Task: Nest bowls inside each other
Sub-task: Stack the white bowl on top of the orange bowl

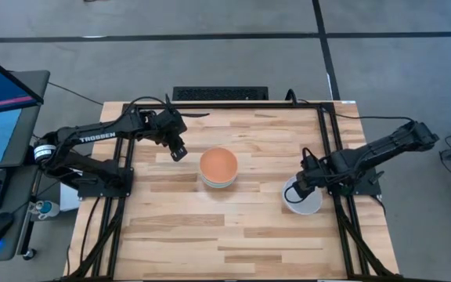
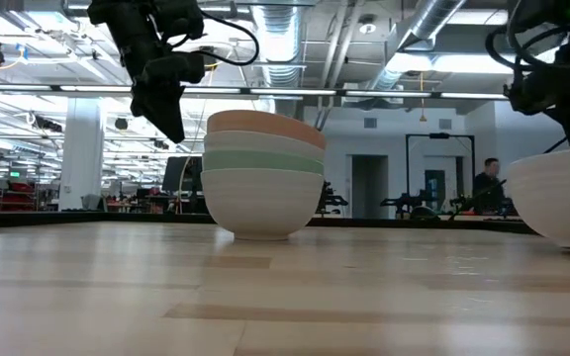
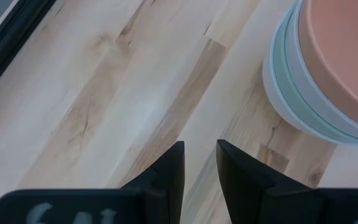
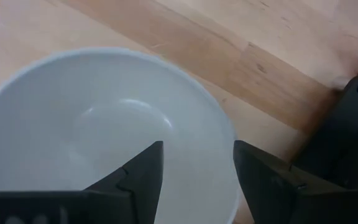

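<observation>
Your right end effector (image 4: 194,165) hangs open over the lone white bowl (image 1: 302,197); it looks smooth, rigid and slippery, so pinch its rim. The left end effector (image 3: 199,163), narrowly parted, holds nothing.

The high view looks straight down on the whole table (image 1: 171,235); the low view sits at tabletop height — both share the bowl stack (image 1: 218,168) at frame centre; wrist views hang close above.

White bowl (image 4: 73,124) on wooden table (image 4: 278,68); right gripper (image 4: 197,168) fingers apart over its rim
</observation>
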Controlling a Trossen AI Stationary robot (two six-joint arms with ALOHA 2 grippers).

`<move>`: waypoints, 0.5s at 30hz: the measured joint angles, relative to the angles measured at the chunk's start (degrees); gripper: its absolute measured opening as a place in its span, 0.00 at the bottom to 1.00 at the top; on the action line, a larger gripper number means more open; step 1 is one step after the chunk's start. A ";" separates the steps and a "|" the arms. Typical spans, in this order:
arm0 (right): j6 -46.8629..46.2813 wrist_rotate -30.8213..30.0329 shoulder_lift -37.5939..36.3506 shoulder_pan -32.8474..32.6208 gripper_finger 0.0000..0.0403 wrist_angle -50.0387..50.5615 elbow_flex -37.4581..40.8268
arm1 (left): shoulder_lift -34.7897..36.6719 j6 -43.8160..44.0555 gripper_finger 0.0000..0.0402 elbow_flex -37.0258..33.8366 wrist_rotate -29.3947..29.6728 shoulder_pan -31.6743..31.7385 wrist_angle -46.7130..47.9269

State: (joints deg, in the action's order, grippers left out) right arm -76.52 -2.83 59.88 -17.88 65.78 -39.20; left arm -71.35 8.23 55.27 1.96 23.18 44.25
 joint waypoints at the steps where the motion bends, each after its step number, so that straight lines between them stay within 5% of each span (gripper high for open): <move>1: 0.05 0.02 0.00 0.32 0.54 0.02 0.00 | 0.00 0.00 0.21 0.00 0.00 0.00 0.00; 15: 6.30 0.94 -0.67 4.98 0.54 9.29 -5.74 | 0.00 0.11 0.21 0.00 0.02 0.00 -1.90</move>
State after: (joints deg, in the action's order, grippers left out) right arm -70.22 -1.89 59.21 -12.91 75.08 -44.94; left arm -71.35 8.34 55.27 1.97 23.18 42.35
